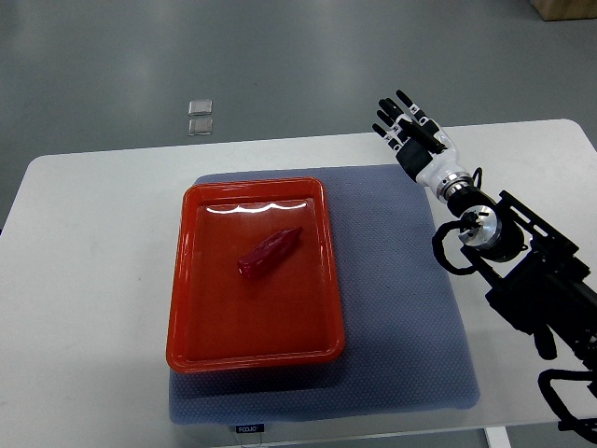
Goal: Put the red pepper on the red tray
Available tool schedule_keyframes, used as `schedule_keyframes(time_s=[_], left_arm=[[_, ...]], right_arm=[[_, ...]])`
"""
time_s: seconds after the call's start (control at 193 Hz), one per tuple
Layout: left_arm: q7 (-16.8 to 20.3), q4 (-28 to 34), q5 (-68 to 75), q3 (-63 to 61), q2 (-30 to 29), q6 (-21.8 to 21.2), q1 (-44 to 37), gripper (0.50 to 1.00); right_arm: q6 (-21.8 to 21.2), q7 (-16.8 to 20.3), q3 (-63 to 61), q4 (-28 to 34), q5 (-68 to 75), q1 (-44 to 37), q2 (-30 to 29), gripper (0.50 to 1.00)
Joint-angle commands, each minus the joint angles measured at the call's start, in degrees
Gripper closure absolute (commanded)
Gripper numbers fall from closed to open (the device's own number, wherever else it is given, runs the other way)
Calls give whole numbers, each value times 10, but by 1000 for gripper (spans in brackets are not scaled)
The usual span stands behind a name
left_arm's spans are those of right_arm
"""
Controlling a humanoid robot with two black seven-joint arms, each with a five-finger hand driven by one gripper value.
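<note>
Pepper: the glossy, tapered red pepper [270,252] is lying slantwise near the middle of the shallow red plastic tray [183,280], touching nothing but the tray's floor, so the placing is looking done.
Tray: it is sitting squarely on a blue-grey textured mat [401,299], which is probably keeping it from sliding on the smooth top.
Right hand: the black-and-white robot right hand [407,129] is hovering over the far edge of the counter, well apart from the tray, its arm coming in from the picture's right edge.
Fingers: they are stretching out straight and spread, gripping nothing, a released pose that is fitting a hand clear of the work.
Left hand: it is not showing anywhere.
Counter: the white rounded counter [84,299] is carrying the mat and tray, with bare top showing either side.
Room: grey floor [298,65] is lying beyond, with two small clear square objects [200,117] resting on it and a brown box corner [567,9] showing at top right.
</note>
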State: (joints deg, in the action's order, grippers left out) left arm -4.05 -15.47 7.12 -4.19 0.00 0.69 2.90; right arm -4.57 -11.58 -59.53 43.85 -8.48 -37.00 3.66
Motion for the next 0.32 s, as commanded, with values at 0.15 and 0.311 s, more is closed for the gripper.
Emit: schedule_keyframes(time_s=[0.15, 0.311], left_arm=[[0, -1, 0, 0, 0, 0, 0, 500], [0, -2, 0, 0, 0, 0, 0, 500]], right_arm=[[-2, -13, 0, 0, 46, 8, 21, 579], [-2, -14, -1, 0, 51, 8, 20, 579]])
